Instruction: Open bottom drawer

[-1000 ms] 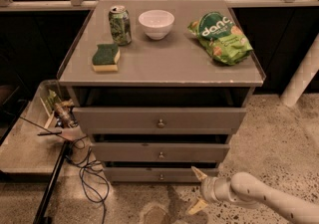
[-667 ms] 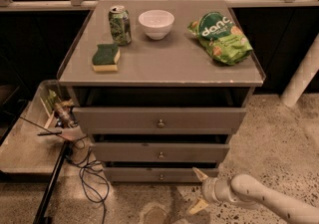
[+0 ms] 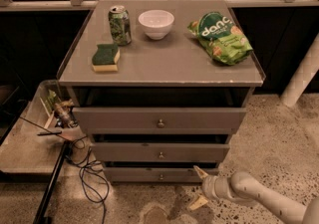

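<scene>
The bottom drawer [image 3: 149, 174] is the lowest of three grey drawers in the cabinet, with a small round knob [image 3: 160, 176] at its centre. It looks nearly shut, standing slightly behind the two drawers above. My gripper [image 3: 198, 187] is low, just right of the bottom drawer's front, at the end of a white arm [image 3: 249, 193] that comes in from the lower right. Its two pale fingers [image 3: 201, 171] are spread apart, one up by the drawer front and one near the floor. It holds nothing.
The cabinet top [image 3: 164, 63] holds a green can [image 3: 120, 25], a white bowl [image 3: 156, 23], a green chip bag [image 3: 221, 37] and a green-yellow sponge [image 3: 105, 57]. A low shelf with clutter [image 3: 57, 113] and black cables [image 3: 84, 173] lie at the left. A white post [image 3: 301, 78] stands at the right.
</scene>
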Tool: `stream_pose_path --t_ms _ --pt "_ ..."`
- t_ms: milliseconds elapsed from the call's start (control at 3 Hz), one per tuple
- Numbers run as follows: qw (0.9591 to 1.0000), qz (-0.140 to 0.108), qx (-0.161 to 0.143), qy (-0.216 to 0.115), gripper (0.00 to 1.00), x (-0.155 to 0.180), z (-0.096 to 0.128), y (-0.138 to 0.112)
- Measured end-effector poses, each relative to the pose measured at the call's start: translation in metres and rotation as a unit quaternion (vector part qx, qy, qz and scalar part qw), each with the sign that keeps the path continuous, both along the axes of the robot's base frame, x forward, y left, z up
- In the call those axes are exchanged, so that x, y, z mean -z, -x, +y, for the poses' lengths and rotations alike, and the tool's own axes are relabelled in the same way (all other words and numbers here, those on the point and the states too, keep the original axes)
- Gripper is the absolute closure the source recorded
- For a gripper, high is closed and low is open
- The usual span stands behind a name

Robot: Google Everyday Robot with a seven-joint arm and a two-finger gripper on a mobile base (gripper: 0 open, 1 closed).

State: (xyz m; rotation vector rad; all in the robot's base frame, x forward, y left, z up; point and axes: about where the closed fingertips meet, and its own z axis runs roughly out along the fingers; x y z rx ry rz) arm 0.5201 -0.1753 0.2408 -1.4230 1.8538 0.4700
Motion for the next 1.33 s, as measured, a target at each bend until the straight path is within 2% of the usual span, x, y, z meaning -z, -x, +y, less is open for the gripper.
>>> stream_pose_path --t_ms 1000,1333 --pt "0.9993 -0.031 -0.006 -0.020 0.00 0.025 0.001 -0.049" --pt "0.9990 -0.032 -0.005 -0.030 0.00 0.037 -0.005 -0.066"
